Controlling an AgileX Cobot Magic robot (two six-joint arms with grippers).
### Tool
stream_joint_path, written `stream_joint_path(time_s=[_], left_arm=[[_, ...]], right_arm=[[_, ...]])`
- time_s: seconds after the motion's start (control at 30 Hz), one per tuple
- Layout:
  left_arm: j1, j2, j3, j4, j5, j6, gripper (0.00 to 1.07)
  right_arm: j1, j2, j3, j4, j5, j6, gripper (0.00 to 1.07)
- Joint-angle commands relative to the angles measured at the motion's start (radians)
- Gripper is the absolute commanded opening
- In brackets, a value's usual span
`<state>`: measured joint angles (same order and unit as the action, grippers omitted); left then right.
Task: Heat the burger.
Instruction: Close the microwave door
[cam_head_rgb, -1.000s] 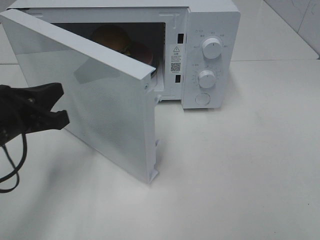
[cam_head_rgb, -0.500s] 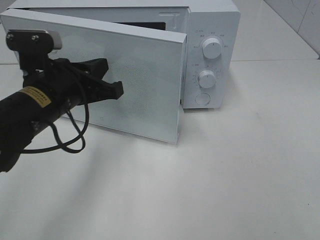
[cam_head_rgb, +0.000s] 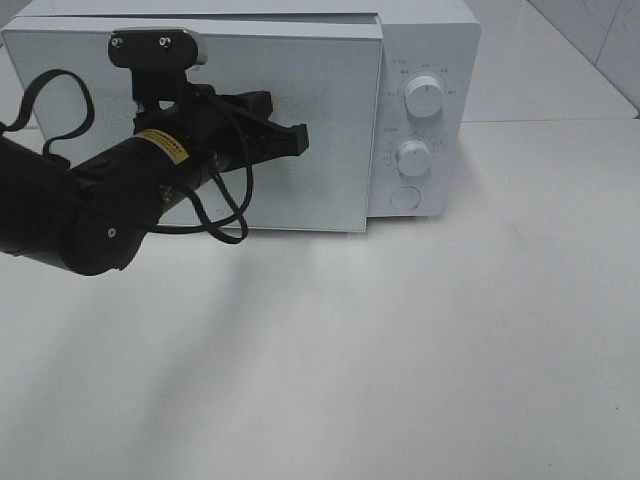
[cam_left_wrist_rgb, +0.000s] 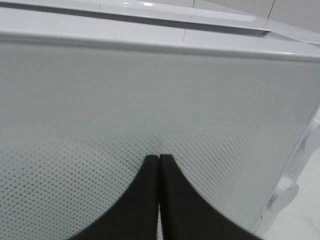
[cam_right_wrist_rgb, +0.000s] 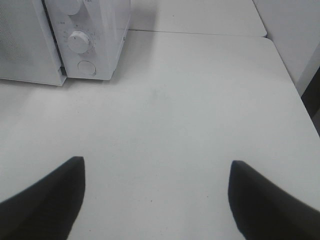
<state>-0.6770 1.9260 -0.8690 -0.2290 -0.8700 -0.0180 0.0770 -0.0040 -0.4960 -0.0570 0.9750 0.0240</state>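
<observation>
- The microwave door (cam_head_rgb: 330, 110) covers the opening; the inside is hidden
- The left arm (cam_head_rgb: 90, 210) blocks part of the door and runs off the left edge
- Print around the dials (cam_head_rgb: 424, 98) is too small to read
- The right gripper (cam_right_wrist_rgb: 156, 162) shows only its fingertips

Inspection of markings: none can be read.

- Yellow label (cam_head_rgb: 160, 147) on my left arm (cam_head_rgb: 85, 205): it carries lines of dark print, too small to make out.
- Microwave control panel (cam_head_rgb: 447, 150): fine grey scale marks ring the upper knob (cam_head_rgb: 425, 97) and the lower knob (cam_head_rgb: 413, 157), with a short caption above each. The characters are illegible.
- Right wrist view: the scale marks around the lower knob show again, with a small caption beside it, blurred and unreadable.
</observation>
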Motion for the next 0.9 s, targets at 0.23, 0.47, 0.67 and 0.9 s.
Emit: stream_joint_path(time_s=[0.23,0.47,0.67,0.9], left_arm=[[-0.005,0.088,-0.139,-0.016,0.001,0.001,0.0],[-0.005,0.129,-0.204,-0.06,0.019,0.01,0.0],[-0.004,0.156,-0.283,-0.105,0.052,0.114,0.0],[-0.009,0.154,-0.29,-0.066,0.076,0.125,0.0]], right_arm=[[0.002,-0.025,0.002,0.001,-0.015,-0.009,0.74],[0.002,-0.025,0.002,0.0,-0.015,-0.009,0.75],[0.002,-0.025,0.002,0.0,-0.015,-0.009,0.75],[0.002,-0.025,0.002,0.0,-0.015,-0.009,0.75]])
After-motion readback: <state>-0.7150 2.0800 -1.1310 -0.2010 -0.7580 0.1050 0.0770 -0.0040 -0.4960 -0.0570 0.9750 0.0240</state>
